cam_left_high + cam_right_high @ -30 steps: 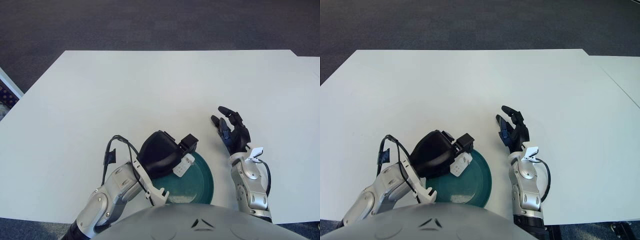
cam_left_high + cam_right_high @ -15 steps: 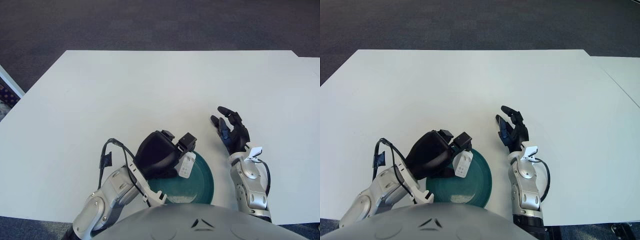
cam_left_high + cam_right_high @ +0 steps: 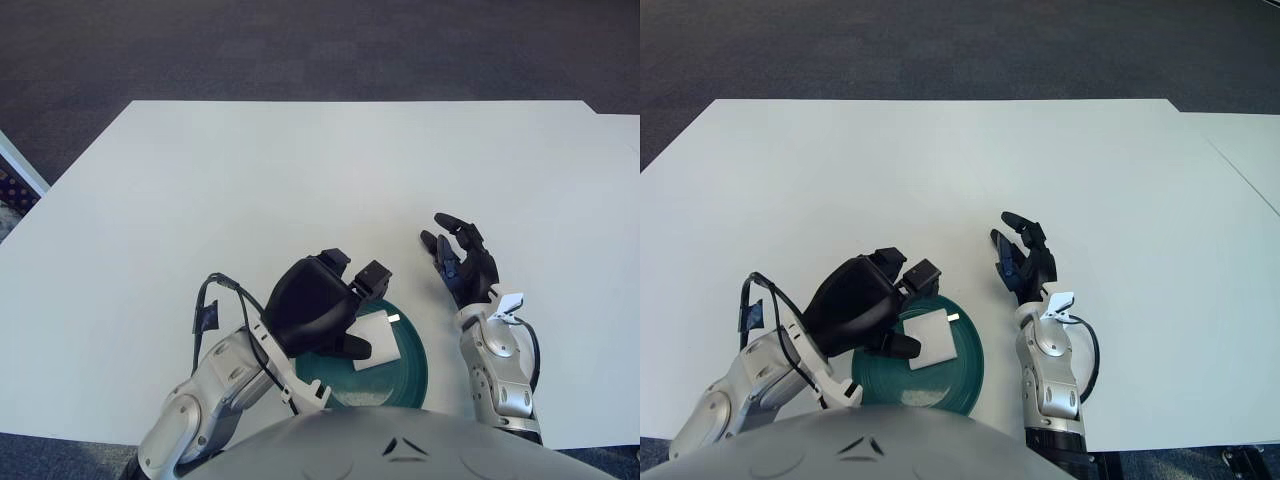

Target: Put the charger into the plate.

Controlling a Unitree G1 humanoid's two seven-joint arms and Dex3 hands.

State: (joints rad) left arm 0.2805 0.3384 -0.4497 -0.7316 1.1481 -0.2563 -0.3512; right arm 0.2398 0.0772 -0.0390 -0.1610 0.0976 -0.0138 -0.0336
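Charger point(image 3: 377, 338) now released into plate point(image 3: 410, 370); left robot hand point(image 3: 325, 305) opening

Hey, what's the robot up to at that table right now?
It is putting a white charger into a green plate at the near edge of the white table. The charger lies flat in the plate, and the left hand hangs over the plate's left side with its fingers slightly apart, the charger not gripped. The right hand shows just right of the plate, fingers spread, holding nothing.
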